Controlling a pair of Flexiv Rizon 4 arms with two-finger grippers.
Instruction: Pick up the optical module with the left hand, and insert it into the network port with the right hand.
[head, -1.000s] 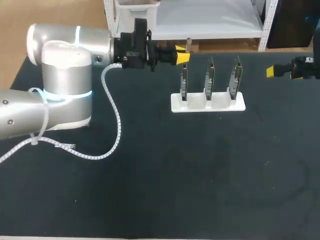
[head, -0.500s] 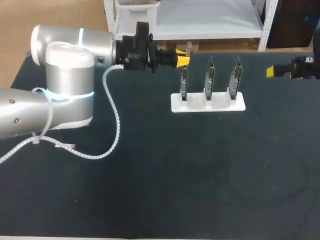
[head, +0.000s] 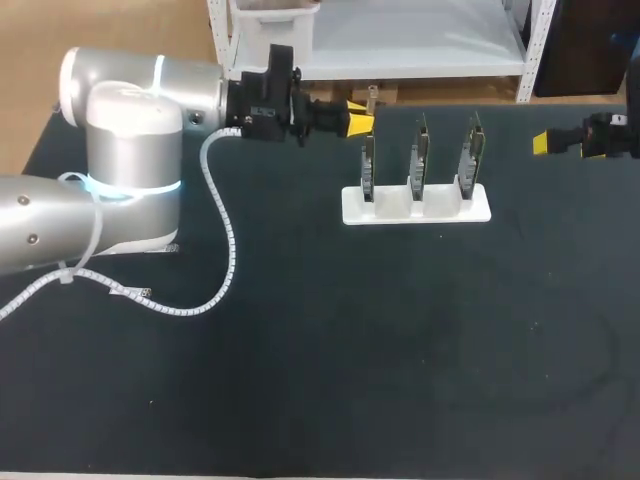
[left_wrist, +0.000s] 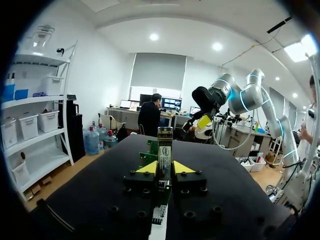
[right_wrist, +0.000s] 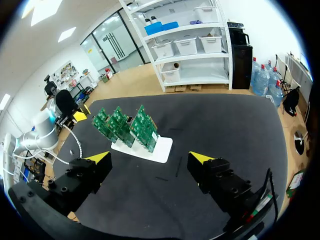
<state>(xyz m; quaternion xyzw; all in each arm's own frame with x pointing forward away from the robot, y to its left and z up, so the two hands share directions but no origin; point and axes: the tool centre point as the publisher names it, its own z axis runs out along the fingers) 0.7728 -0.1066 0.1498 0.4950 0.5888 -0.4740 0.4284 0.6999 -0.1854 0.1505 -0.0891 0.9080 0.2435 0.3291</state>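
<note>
Steadiness matters now: the left gripper (left_wrist: 164, 168), pinching the optical module (left_wrist: 164, 146) between its tips, should offer the free end squarely to the right gripper (right_wrist: 150, 159), spread wide well ahead.

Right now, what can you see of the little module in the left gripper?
The module is a slim, silvery metal bar with a printed label on its face. It stands upright, pinched from both sides between the left gripper's yellow tips. It is held over the table, near the leftmost card in the stand.
</note>
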